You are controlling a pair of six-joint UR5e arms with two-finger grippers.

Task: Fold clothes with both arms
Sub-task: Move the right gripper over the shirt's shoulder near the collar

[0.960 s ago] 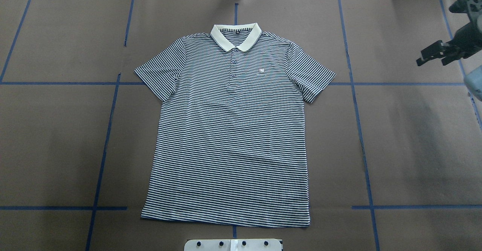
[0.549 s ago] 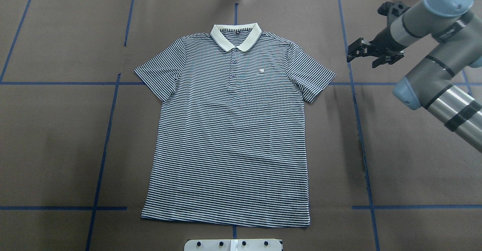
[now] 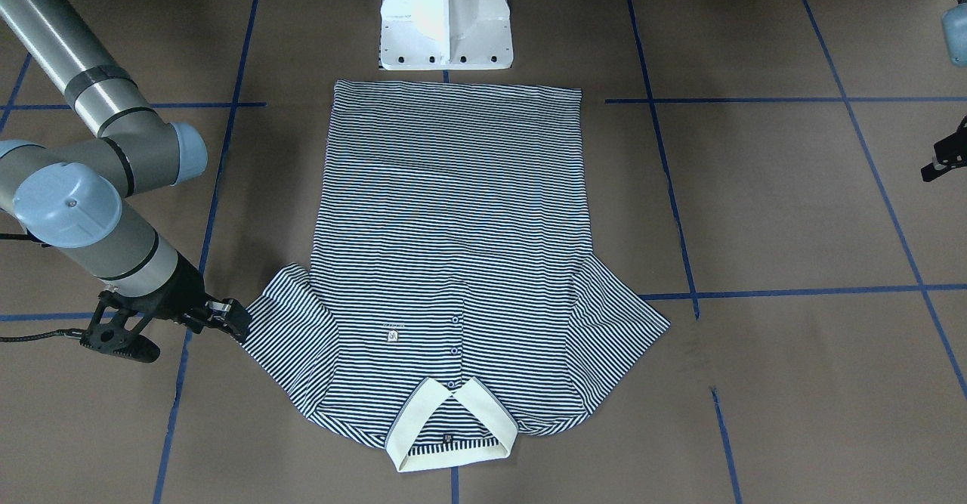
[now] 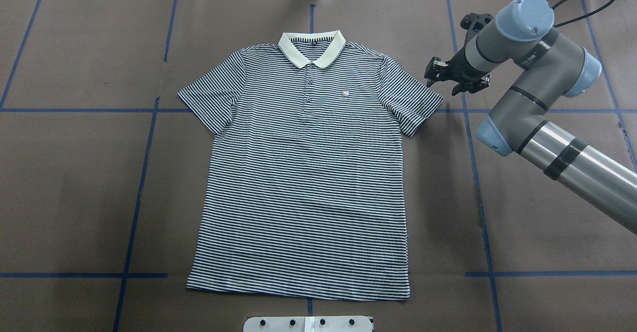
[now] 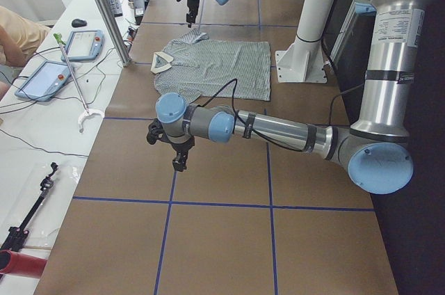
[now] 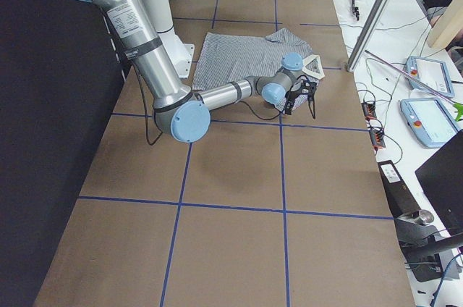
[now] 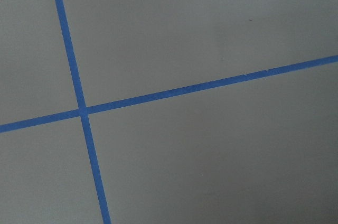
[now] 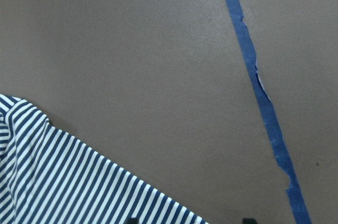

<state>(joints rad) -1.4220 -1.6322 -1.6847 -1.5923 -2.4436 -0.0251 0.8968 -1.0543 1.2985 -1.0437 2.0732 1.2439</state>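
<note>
The striped polo shirt (image 4: 303,182) lies flat and face up on the brown table, its cream collar (image 4: 312,48) on the far side and both sleeves spread; it also shows in the front-facing view (image 3: 453,209). My right gripper (image 4: 448,79) is open and empty, just outside the end of the shirt's right-hand sleeve (image 4: 415,105), close above the table. In the right wrist view that sleeve's striped edge (image 8: 63,182) lies at the lower left. My left gripper (image 5: 179,159) hangs over bare table far from the shirt; I cannot tell whether it is open or shut.
Blue tape lines (image 4: 470,138) grid the brown table cover. The white pedestal base (image 3: 446,13) stands right at the shirt's hem. A side bench with tablets (image 5: 83,44) and cables runs along the far edge. The left wrist view shows only a tape crossing (image 7: 82,111).
My right arm has swung in from the right edge towards the shirt's sleeve, the gripper starting to close. The shirt has not moved.
</note>
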